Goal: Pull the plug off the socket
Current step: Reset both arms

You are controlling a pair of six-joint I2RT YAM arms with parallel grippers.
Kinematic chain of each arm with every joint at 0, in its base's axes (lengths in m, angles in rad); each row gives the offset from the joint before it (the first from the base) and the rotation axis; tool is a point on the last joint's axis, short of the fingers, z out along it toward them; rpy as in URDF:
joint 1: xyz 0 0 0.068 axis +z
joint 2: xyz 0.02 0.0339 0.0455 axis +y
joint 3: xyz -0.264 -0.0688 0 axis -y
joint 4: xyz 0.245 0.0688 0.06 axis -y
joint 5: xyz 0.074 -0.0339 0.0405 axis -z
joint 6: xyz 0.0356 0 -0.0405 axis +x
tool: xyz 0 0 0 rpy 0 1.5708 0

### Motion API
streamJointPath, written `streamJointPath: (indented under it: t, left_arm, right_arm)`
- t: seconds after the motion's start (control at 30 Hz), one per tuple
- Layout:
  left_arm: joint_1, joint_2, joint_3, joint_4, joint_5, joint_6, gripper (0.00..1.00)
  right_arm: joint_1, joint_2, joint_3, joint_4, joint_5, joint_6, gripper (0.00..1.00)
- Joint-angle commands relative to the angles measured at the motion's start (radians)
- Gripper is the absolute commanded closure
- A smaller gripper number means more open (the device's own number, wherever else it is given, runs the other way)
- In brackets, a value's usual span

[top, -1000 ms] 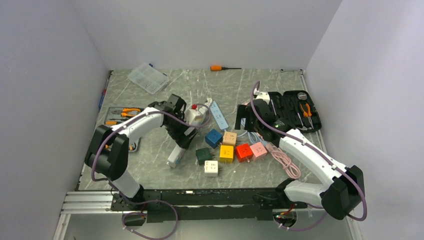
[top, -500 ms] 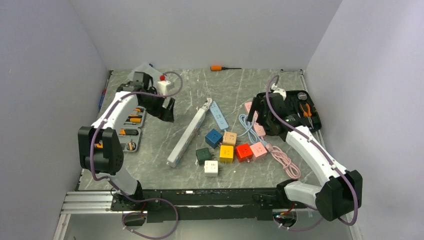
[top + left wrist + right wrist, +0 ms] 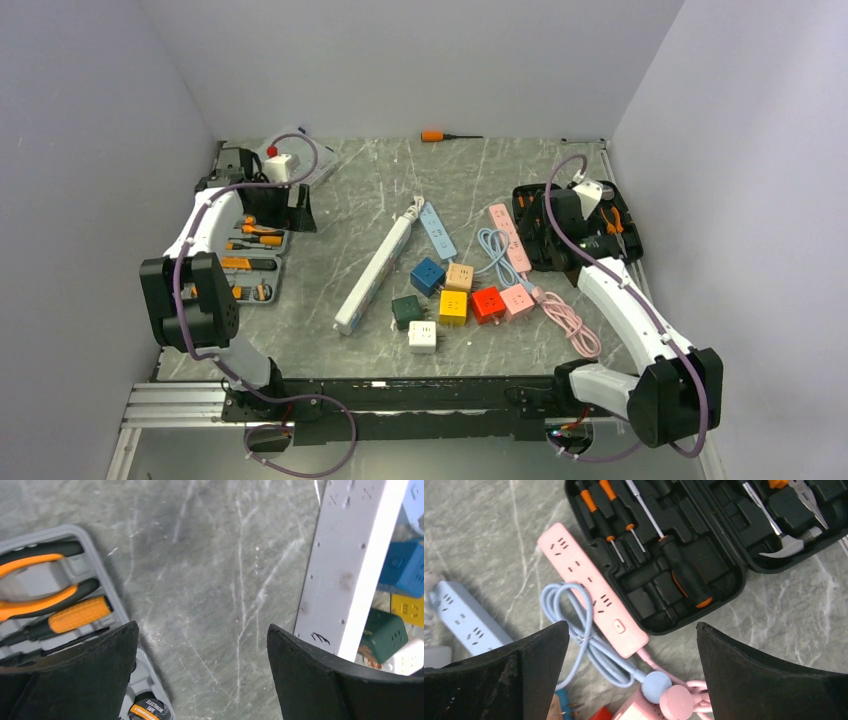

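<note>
Two round plugs, a blue plug and a pink plug, sit side by side on top of a pink cube socket right of the table's middle. Their cables run to a light-blue power strip and a pink power strip. My right gripper hangs open above the pink strip's near end, with the plugs just below its empty jaws. My left gripper is open far to the left beside the grey tool tray, over bare table.
A long white power strip lies diagonally in the middle. Several coloured cube sockets cluster in front of it. An open black tool case lies at the right, a clear parts box and an orange screwdriver at the back.
My left arm swung from the white strip in the middle to the far left by the grey tray. My right arm drew back toward the black tool case. Both grippers stayed open.
</note>
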Motion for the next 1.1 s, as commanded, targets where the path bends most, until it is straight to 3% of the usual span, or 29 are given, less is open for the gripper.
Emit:
streamJointPath:
  t: [0.0, 0.1, 0.3, 0.43, 0.53, 0.73, 0.93, 1.07]
  left_arm:
    - [0.027, -0.036, 0.004, 0.104, -0.037, -0.086, 0.01]
    - [0.027, -0.075, -0.063, 0.201, -0.073, -0.119, 0.01]
    - [0.025, -0.194, -0.34, 0.584, -0.168, -0.072, 0.01]
    - [0.027, -0.206, -0.456, 0.829, -0.22, -0.115, 0.01]
    - [0.026, -0.186, -0.513, 0.94, -0.239, -0.158, 0.01]
    - [0.025, -0.157, -0.627, 1.13, -0.312, -0.182, 0.01]
    - [0.026, -0.254, -0.834, 1.383, -0.322, -0.184, 0.0]
    - [0.024, -0.315, -0.987, 1.605, -0.325, -0.181, 0.01]
  right_arm:
    - [-0.016, -0.038, -0.097, 0.176, 0.068, -0.03, 0.0]
    - [-0.031, 0.0, -0.125, 0.253, 0.066, -0.091, 0.0]
    - [-0.034, 0.088, -0.146, 0.332, 0.2, -0.191, 0.0]
    - [-0.033, 0.028, -0.313, 0.657, 0.295, -0.327, 0.0]
    - [-0.056, -0.02, -0.474, 0.942, 0.263, -0.394, 0.0]
    - [-0.088, 0.11, -0.687, 1.511, 0.215, -0.532, 0.0]
    - [-0.097, 0.269, -0.698, 1.656, 0.204, -0.514, 0.0]
    - [-0.097, 0.28, -0.709, 1.681, 0.131, -0.54, 0.0]
